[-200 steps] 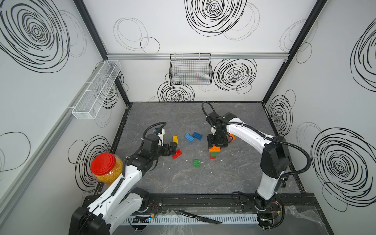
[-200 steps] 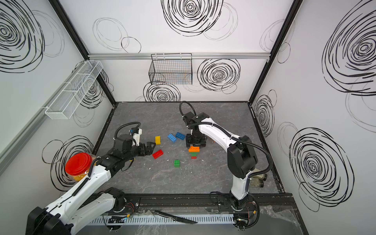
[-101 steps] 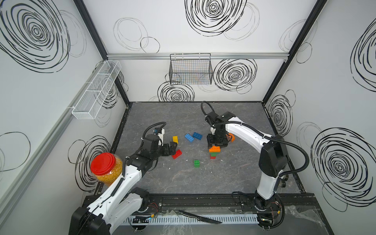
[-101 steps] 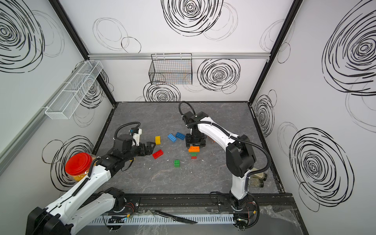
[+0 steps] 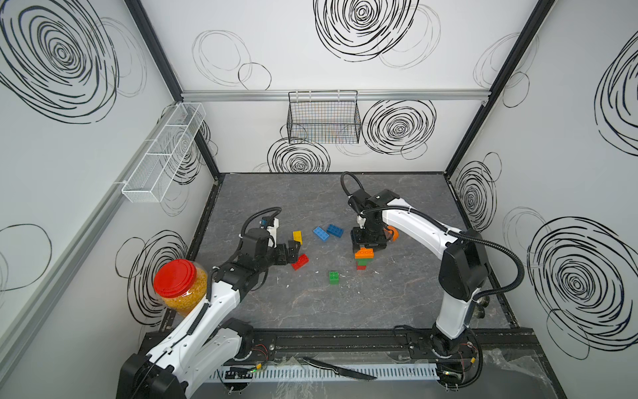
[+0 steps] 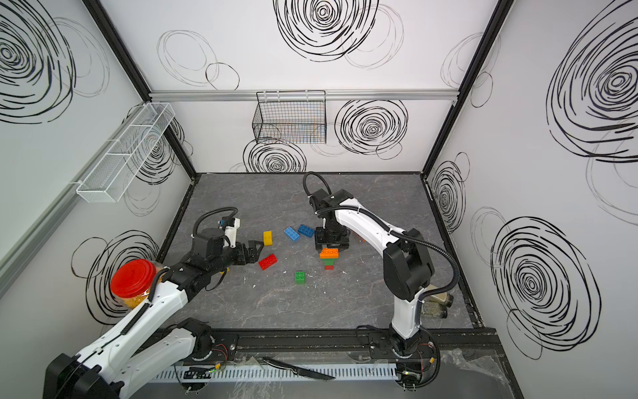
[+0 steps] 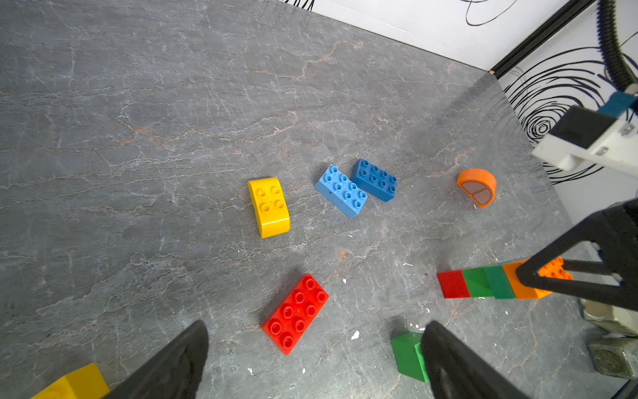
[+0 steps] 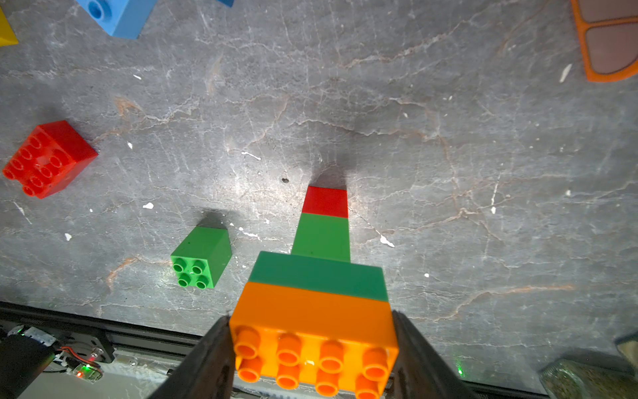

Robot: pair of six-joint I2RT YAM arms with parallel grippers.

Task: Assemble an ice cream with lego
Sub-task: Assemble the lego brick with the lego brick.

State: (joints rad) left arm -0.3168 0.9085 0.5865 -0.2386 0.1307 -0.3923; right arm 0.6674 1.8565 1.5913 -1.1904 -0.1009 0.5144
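The table (image 5: pixel 397 304) is a dark grey slab veined like marble, marked with pale cracks, rusty streaks and small white flecks. White walls scrawled with black spirals shut it in on three sides, with black posts in the corners. A black wire basket (image 5: pixel 324 121) hangs on the back wall and a white mesh tray (image 5: pixel 165 155) on the left wall. A red-lidded jar (image 5: pixel 176 283) of yellow bits stands at the near left corner. Two small jars (image 6: pixel 436 304) lie by the near right corner. A knife (image 5: pixel 340 371) rests on the slotted strip in front of the near edge.

Near the table's middle stands a tower (image 8: pixel 322 238) of lego: red at the foot, then green, a wider dark green, and an orange brick (image 5: pixel 364 254) on top. The right gripper (image 8: pixel 310 317) comes down from above and pinches that orange brick, one finger against each short end.

Loose pieces lie around it. A green cube (image 8: pixel 202 257) sits just toward the near edge and a red brick (image 7: pixel 295 312) lies to the left. A yellow piece (image 7: pixel 269 207) and two blue bricks (image 7: pixel 340 191), touching each other, lie farther back. An orange dome (image 7: pixel 476 186) lies on its side toward the right.

The left gripper (image 5: pixel 291 252) hangs low beside the red brick with its fingers spread wide, holding nothing.
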